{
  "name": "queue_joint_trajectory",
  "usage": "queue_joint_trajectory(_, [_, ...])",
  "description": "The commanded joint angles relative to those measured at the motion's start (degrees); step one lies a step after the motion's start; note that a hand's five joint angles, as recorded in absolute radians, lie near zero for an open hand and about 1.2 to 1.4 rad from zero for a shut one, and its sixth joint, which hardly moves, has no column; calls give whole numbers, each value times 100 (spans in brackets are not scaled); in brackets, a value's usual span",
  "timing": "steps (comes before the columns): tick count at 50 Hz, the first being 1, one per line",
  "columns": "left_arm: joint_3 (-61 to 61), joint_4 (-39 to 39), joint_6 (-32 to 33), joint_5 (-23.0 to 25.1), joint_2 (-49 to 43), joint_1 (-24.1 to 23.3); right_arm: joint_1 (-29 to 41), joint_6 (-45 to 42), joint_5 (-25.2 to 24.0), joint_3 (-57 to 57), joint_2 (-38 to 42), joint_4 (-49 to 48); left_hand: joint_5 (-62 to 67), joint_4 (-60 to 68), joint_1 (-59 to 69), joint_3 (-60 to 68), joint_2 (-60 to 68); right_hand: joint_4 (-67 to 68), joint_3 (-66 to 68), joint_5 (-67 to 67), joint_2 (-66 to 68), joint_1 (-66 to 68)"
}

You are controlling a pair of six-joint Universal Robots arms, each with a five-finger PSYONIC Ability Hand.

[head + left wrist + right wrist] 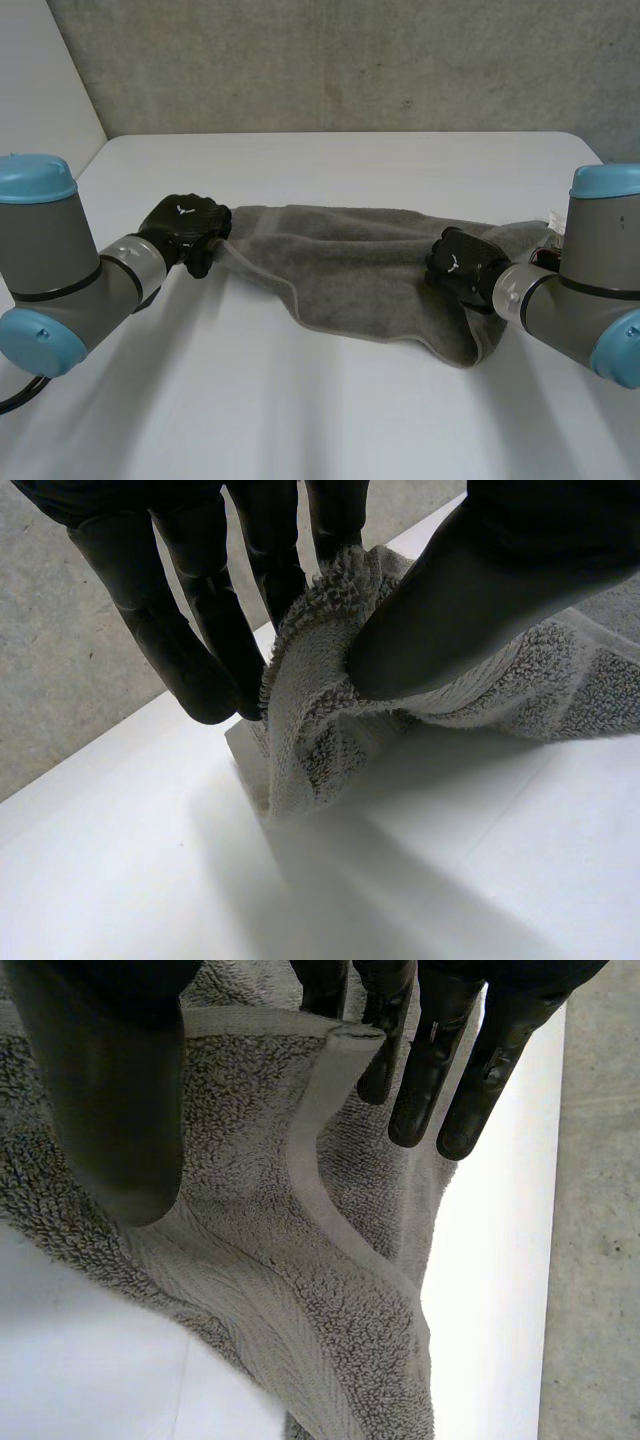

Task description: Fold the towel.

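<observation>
1. A white bench [330, 400] with a smooth, matt top runs from the near edge of the scene to the far wall. Its far corners are rounded.
2. A rough grey concrete wall [330, 60] stands behind the bench's far edge.
3. A plain white panel [40, 90] rises at the far left, beside the concrete.

**White table, concrete wall**

A white table [330, 400] with rounded far corners fills the foreground, lit evenly from above. Behind it stands a rough grey concrete wall [330, 60], mottled and speckled. A plain white panel [40, 90] meets the wall at the left. In both wrist views, grey concrete [60, 680] lies beyond the table's edge.
</observation>
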Motion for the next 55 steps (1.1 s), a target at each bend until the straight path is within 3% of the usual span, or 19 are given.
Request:
queue_joint_trajectory(1, [0, 0, 0, 0, 0, 0, -2, -53, -50, 138, 39, -29, -1575, -687, -213, -839, -414, 229, 219, 156, 323, 180])
queue_joint_trajectory(6, [0, 0, 0, 0, -8, 0, -11, -53, -77, 183, 83, -47, -1575, -687, -213, -839, -414, 448, 438, 376, 542, 400])
queue_joint_trajectory(8, [0, 9, 0, 0, -8, 0, -2, -53, -77, 191, 83, -65, -1575, -687, -213, -839, -414, 1205, 1195, 1132, 1299, 1156])
queue_joint_trajectory(10, [0, 0, 0, 0, -8, 0, -11, -53, -68, 183, 83, -108, -1575, -687, -213, -839, -414, 3181, 3171, 3108, 3275, 3132])
queue_joint_trajectory(15, [0, 0, 0, 0, 0, 0, 15, -18, -51, 121, 74, -65, -1575, -687, -213, -839, -414, 5062, 5052, 4989, 5156, 5013])
queue_joint_trajectory(22, [18, -9, -9, -9, 27, 9, 7, 598, -77, -37, -146, -82, -1575, -687, -213, -839, -414, 5068, 5058, 4995, 5162, 5019])
queue_joint_trajectory(24, [35, -9, -26, -9, 79, 35, -54, 1821, -155, -343, -635, -126, -1575, -687, -213, -839, -414, 5068, 5058, 4995, 5162, 5019])
queue_joint_trajectory(25, [35, -9, -26, -9, 79, 35, -55, 1828, -156, -345, -638, -126, -1575, -687, -213, -839, -414, 5068, 5058, 4995, 5162, 5019])
queue_joint_trajectory(29, [79, -18, -44, -26, 132, 88, -598, 3633, -340, -669, -1260, -188, -1575, -687, -213, -839, -414, 5068, 5058, 4995, 5162, 5019])
queue_joint_trajectory(32, [114, -27, -140, -44, 289, 140, -950, 4304, -358, -801, -1620, -179, -1575, -687, -213, -839, -414, 5068, 5058, 4995, 5162, 5019])
queue_joint_trajectory(43, [272, -27, -1195, -18, 1143, 536, -1540, 4606, -235, -969, -2404, 340, -1575, -687, -213, -839, -414, 5068, 5058, 4995, 5162, 5019])
queue_joint_trajectory(48, [421, -149, -1871, 9, 1915, 773, -1663, 4615, -244, -1512, -2826, 1242, -1575, -687, -213, -839, -414, 5068, 5058, 4995, 5162, 5019])
queue_joint_trajectory(55, [746, -684, -1986, 18, 2171, 756, -1769, 4527, -340, -2049, -2739, 2253, -1575, -687, -213, -839, -414, 5068, 5058, 4995, 5162, 5019])
